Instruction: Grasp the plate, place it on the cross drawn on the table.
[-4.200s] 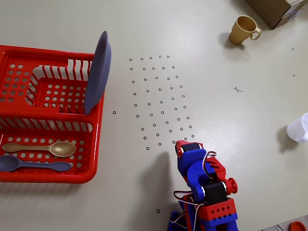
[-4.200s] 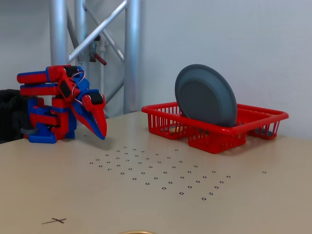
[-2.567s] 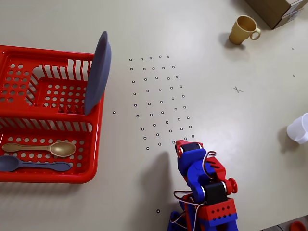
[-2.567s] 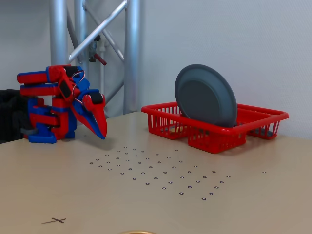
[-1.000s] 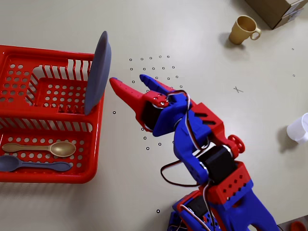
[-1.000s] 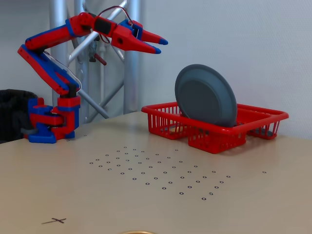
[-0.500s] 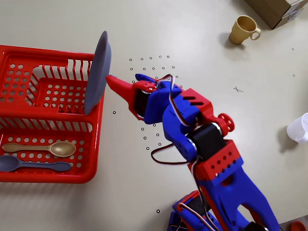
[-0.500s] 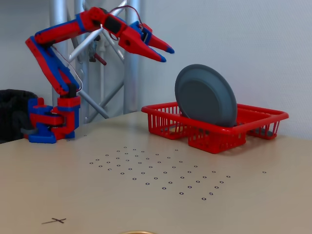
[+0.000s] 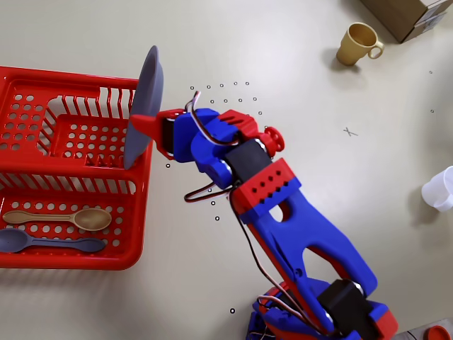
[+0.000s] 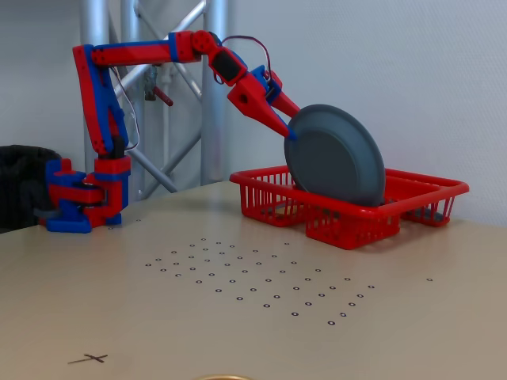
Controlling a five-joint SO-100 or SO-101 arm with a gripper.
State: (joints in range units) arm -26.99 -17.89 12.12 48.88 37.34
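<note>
The blue-grey plate (image 9: 144, 105) (image 10: 337, 156) stands nearly on edge at the right wall of the red basket (image 9: 42, 258) (image 10: 412, 202); whether its lower rim rests in the basket I cannot tell. My red and blue gripper (image 9: 141, 120) (image 10: 289, 127) is shut on the plate's rim at its left edge in the fixed view. The small pen-drawn cross (image 9: 350, 132) (image 10: 90, 359) lies on the beige table (image 9: 212, 42) (image 10: 412, 317), far from the plate, to the right in the overhead view.
A tan spoon (image 9: 60, 218) and a blue-grey spoon (image 9: 49, 243) lie in the basket. A yellow mug (image 9: 359, 44) and a cardboard box (image 9: 410, 14) stand at the back right, a white cup (image 9: 442, 189) at the right edge. Black ring dots mark the table.
</note>
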